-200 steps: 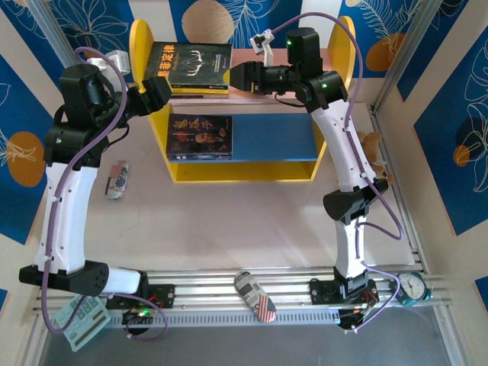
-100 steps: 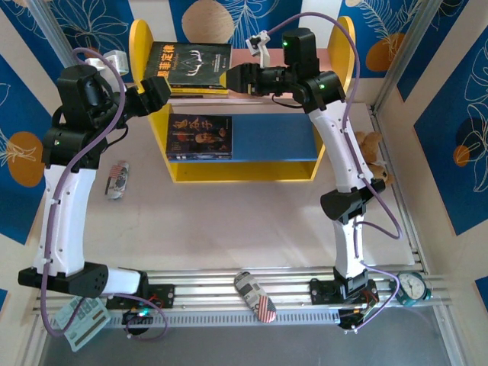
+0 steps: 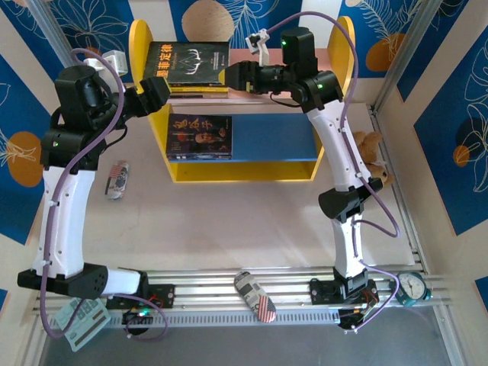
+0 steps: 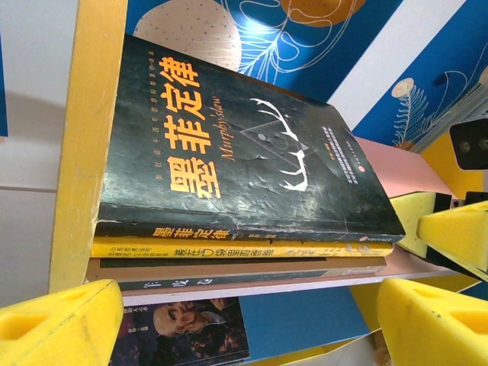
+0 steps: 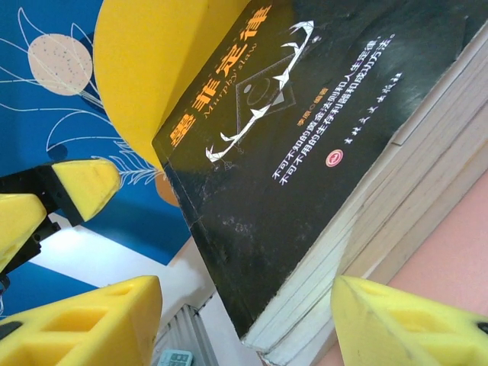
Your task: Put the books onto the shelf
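Note:
The shelf (image 3: 271, 137) carries a stack of books on its pink top board, with the black, gold-titled book (image 3: 187, 62) uppermost. The left wrist view shows that black book (image 4: 229, 137) above a yellow one (image 4: 229, 248) and two darker ones. A book with a man's portrait (image 3: 200, 136) lies on the blue lower board. My left gripper (image 3: 158, 90) hangs open by the stack's left end, outside the yellow side panel (image 4: 88, 152). My right gripper (image 3: 229, 76) is open at the stack's right edge, and the stack's corner (image 5: 305, 152) lies between its fingers (image 5: 412, 328).
A small striped can (image 3: 117, 180) lies on the table left of the shelf, and another (image 3: 255, 296) on the front rail. A brown toy (image 3: 370, 145) sits right of the shelf. A clock (image 3: 412, 286) stands at the near right.
My right gripper has stayed at the stack's right edge. The left arm has barely shifted.

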Action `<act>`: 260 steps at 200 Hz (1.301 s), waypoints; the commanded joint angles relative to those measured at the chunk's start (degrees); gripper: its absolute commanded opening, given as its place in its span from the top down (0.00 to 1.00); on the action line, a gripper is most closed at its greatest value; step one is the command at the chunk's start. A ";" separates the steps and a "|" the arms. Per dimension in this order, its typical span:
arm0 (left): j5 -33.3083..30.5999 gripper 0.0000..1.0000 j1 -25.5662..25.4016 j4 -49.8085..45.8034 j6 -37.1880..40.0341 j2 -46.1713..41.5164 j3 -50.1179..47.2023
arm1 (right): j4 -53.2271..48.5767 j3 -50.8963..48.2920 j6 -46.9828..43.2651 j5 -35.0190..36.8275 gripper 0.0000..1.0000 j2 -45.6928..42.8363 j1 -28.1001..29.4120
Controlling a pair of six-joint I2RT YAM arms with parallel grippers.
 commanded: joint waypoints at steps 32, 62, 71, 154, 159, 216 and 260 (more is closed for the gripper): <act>-0.42 0.14 0.27 -0.17 1.04 -1.38 1.06 | 1.57 1.96 1.17 -0.89 0.38 2.71 0.37; -0.60 0.14 0.22 -0.26 1.09 -1.30 1.06 | 0.84 1.89 0.57 -1.01 0.38 2.57 0.33; -0.47 0.14 0.25 -0.24 1.10 -1.25 1.12 | 0.56 1.94 0.48 -1.16 0.38 2.57 0.27; 0.22 0.14 0.24 0.07 0.82 -1.23 -0.18 | -0.41 0.09 -1.17 -3.93 0.38 0.54 -0.42; 0.34 0.14 0.22 0.09 0.75 -1.25 -0.20 | -0.12 0.06 -1.00 -4.63 0.38 0.62 -0.38; 0.41 0.14 0.19 0.36 0.76 -1.21 -0.20 | 1.07 0.24 -0.11 -8.30 0.38 0.86 -0.38; 0.37 0.14 0.22 0.45 0.89 -1.11 -0.11 | 0.80 0.44 0.20 -8.36 0.38 0.73 -0.30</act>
